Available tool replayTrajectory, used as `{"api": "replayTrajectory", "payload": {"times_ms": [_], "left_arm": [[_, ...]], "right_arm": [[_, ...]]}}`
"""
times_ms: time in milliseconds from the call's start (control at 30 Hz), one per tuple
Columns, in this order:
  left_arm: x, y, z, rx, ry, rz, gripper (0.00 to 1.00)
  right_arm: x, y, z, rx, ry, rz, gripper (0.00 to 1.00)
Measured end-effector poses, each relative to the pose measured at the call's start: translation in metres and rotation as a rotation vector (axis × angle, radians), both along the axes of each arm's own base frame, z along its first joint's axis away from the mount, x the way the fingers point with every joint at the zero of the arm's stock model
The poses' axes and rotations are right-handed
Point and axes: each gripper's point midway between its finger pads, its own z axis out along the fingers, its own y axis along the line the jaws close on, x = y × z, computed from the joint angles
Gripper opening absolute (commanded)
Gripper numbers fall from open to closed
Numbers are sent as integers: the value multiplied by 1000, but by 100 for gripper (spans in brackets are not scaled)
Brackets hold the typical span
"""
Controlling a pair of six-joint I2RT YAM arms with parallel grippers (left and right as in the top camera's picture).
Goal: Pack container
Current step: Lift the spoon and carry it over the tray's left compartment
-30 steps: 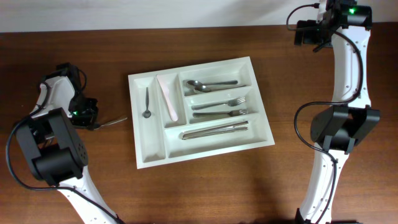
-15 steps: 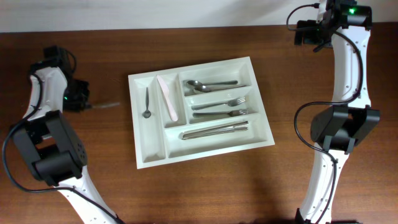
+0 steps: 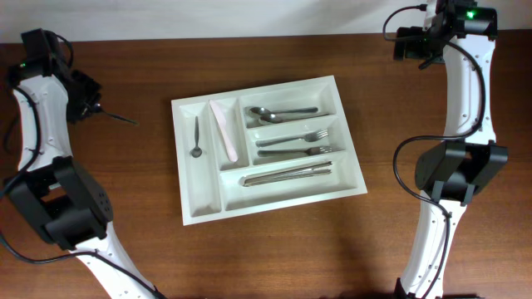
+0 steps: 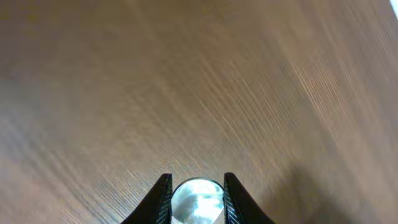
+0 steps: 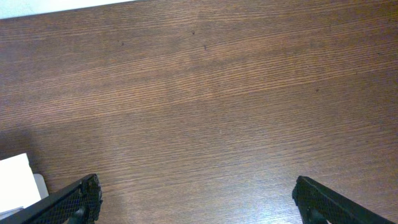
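**Container** (image 3: 199, 189): white cutlery tray with five compartments, lying mid-desk (image 3: 274, 249). We count in it a small spoon (image 3: 196, 138), a pale knife-shaped piece (image 3: 224, 133), spoons (image 3: 284, 111), forks (image 3: 296, 141) and long steel pieces (image 3: 288, 174).

**Left tool** (image 4: 196, 182): clamped on a metal utensil (image 3: 121, 119). Its shiny rounded end sits between the fingers, so we take it for a spoon. It is held well apart from the container, off the corner nearest that arm.

**Right tool** (image 5: 196, 202): fingers spread wide and holding nothing, beyond the container's opposite far corner.

**Step in hand, as we judge it:** carry the utensil to the container.

**Handling:**
- Turn the wrist until the handle runs along the spoons' long compartment.
- Cross the rim with the free end raised, since an end grip may let it droop.
- Lower between the dividers before parting the fingers.
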Motion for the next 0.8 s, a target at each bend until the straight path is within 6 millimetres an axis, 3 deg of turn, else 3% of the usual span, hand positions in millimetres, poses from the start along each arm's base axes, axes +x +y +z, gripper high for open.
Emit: {"api": "replayTrajectory", "payload": {"times_ms": [333,800], "left_arm": [[13,-59,0,65,13,-495,2],[24,-186,-1,238,12,-1197,2]], "right_arm": [[0,0,0,0,0,0,99],[0,0,0,0,0,0,99]]}}
